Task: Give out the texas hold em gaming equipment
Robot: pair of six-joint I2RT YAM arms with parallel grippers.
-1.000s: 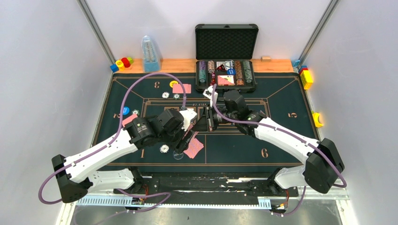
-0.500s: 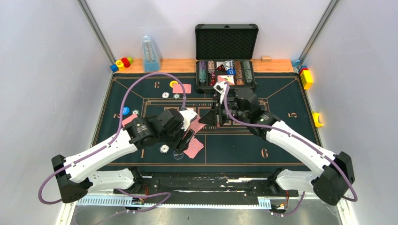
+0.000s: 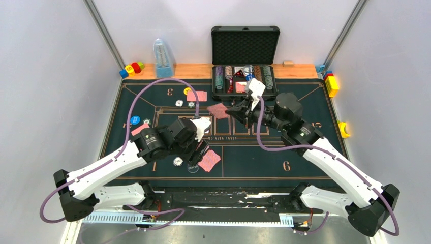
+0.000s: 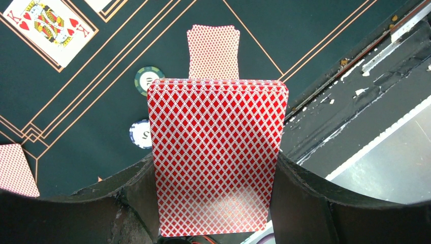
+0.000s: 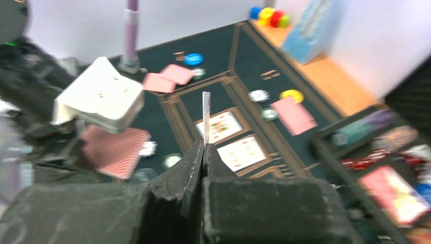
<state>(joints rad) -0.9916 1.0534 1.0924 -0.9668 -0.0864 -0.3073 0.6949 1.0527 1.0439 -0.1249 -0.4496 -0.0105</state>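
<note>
Right claw (image 5: pixel 204 147) is closed on a single red-backed card (image 5: pixel 206 117), pinching its lower edge so that the card stands edge-on in the wrist view; from above it hangs over the far middle of the green mat (image 3: pixel 254 152), just in front of the open black case (image 3: pixel 245 51). Left claw (image 4: pixel 216 175) grips the deck (image 4: pixel 218 127) by its long sides, backs up, above the near left part of the mat. To do this deal well, I judge that the right arm should carry the card to a numbered place on its own side, bring it low and nearly flat with the back up, and only then open, so it neither flips nor slides. It should pass clear of the face-up cards (image 5: pixel 222 125) in the middle boxes and of the case. The left claw should hold the deck steady for the next draw. Readable writing: the mat bears the numbers 3 (image 3: pixel 170 92), 6 (image 3: pixel 286 165) and 5 (image 3: pixel 316 124); a king of hearts (image 4: pixel 48 25) shows its K; the green chip (image 4: pixel 149 80) seems to read 10, and the mat's centre lettering is too small to read.
</note>
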